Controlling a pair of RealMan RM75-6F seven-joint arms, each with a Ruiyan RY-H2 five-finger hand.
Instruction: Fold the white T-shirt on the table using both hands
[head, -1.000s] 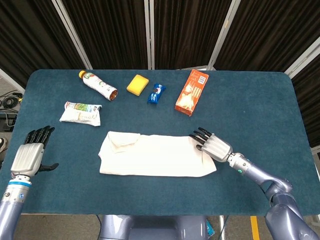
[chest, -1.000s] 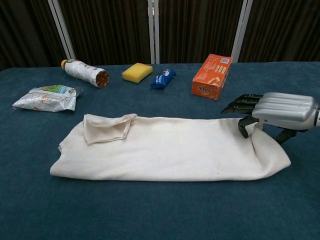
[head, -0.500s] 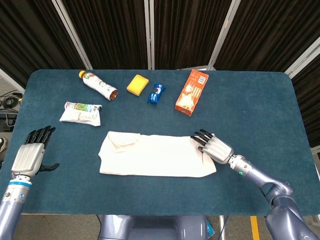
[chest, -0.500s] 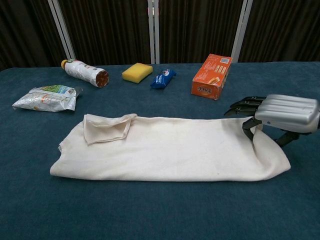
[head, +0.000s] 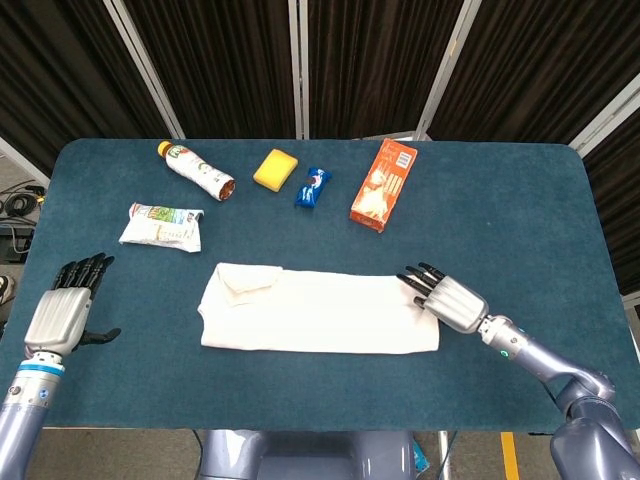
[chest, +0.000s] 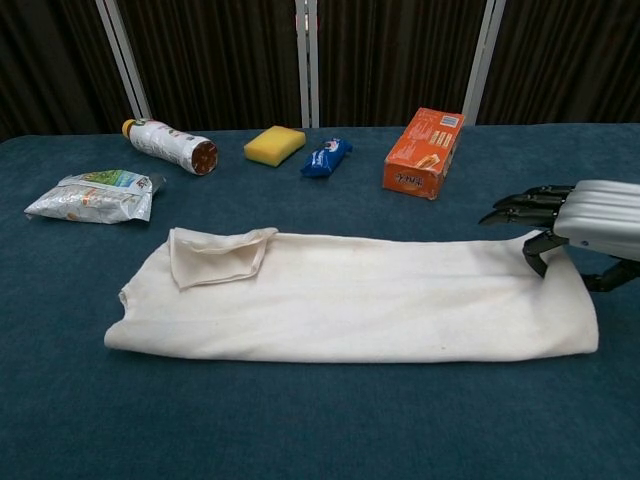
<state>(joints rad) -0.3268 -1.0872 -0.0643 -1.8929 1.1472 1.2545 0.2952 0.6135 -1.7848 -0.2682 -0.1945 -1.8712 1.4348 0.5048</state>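
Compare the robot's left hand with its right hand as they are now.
The right hand lies at the right end of the white T-shirt, its fingers over the cloth's edge; the left hand is off to the shirt's left over bare table, touching no cloth. The right hand shows in both views; the left hand shows only in the head view. Both have dark fingers and silver backs; the left holds nothing, the right grips the shirt.

Along the table's far side lie a bottle (head: 196, 170), snack bag (head: 161, 225), yellow sponge (head: 275, 168), blue packet (head: 312, 187) and orange box (head: 383, 184).

White T-shirt (head: 315, 312), teal table (head: 500, 220), orange box (head: 383, 184), yellow sponge (head: 275, 168).
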